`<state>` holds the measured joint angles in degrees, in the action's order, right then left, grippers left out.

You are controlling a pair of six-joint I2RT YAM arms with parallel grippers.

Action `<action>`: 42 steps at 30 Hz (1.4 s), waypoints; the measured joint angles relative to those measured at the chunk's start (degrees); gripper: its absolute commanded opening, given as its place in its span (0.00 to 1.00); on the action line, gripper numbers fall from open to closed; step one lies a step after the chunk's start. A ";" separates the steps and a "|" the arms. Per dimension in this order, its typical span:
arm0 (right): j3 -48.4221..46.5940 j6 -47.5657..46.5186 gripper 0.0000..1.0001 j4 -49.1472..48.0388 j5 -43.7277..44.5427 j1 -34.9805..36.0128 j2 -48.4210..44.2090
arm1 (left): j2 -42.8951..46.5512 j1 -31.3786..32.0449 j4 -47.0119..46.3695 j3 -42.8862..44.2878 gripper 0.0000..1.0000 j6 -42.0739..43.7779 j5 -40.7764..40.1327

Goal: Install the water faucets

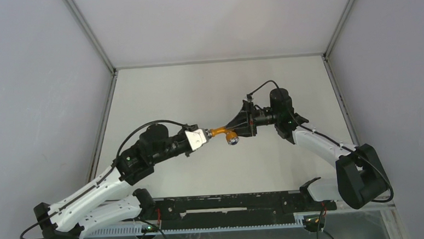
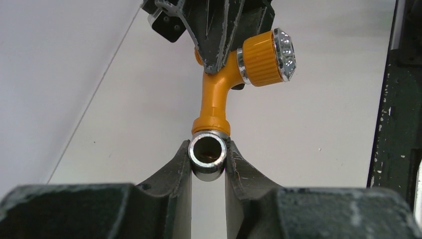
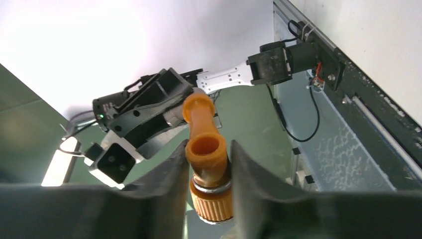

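The orange T-shaped tap body point(image 1: 221, 132) with a silvery round end point(image 1: 233, 141) hangs in the air between my two grippers above the table's middle. My right gripper point(image 3: 210, 167) is opening around the tap body point(image 3: 205, 149), its ribbed orange knob point(image 3: 213, 201) below the fingers. My left gripper point(image 2: 208, 158) is shut on the small grey metal fitting point(image 2: 208, 157), a short silvery tube that touches the lower end of the orange tap point(image 2: 215, 99). In the top view the left gripper point(image 1: 205, 135) meets the right gripper point(image 1: 237, 128) across the tap.
Grey walls enclose the pale table point(image 1: 214, 92) at the back and on both sides. A black rail point(image 1: 236, 208) with cables runs along the near edge between the arm bases. The left arm point(image 3: 149, 107) fills the middle of the right wrist view.
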<state>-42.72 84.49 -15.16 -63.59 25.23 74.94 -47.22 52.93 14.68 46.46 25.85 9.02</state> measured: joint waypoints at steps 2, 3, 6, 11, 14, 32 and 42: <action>0.00 0.72 0.56 0.02 0.09 -0.04 0.02 | -0.26 -0.04 0.37 0.00 0.00 -0.46 -0.11; -0.02 1.20 0.60 -0.02 0.13 -0.09 0.02 | -0.52 -0.11 0.94 0.00 0.00 -1.22 -0.09; -0.07 1.75 0.65 -0.02 0.50 -0.07 0.02 | -1.25 -1.49 1.18 0.00 0.00 -5.03 1.29; -0.42 1.73 0.70 -0.11 0.48 0.39 0.02 | -1.09 -4.37 1.38 -0.02 0.00 -12.83 4.55; -1.03 0.74 0.74 0.11 0.31 0.81 -0.02 | -1.11 -7.19 1.31 -0.02 0.00 -17.86 7.34; -4.37 -19.98 0.75 15.72 -2.62 -3.19 -8.87 | -14.49 -30.69 -1.73 0.00 0.00 -52.09 42.93; 6.19 -60.92 0.87 15.67 24.13 4.90 -37.22 | -17.66 -31.21 -2.43 2.56 0.00 -61.40 55.34</action>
<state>-36.53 23.57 0.51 -39.46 30.13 37.71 -64.88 21.71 12.25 49.01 -35.55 64.36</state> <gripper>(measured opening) 0.845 0.265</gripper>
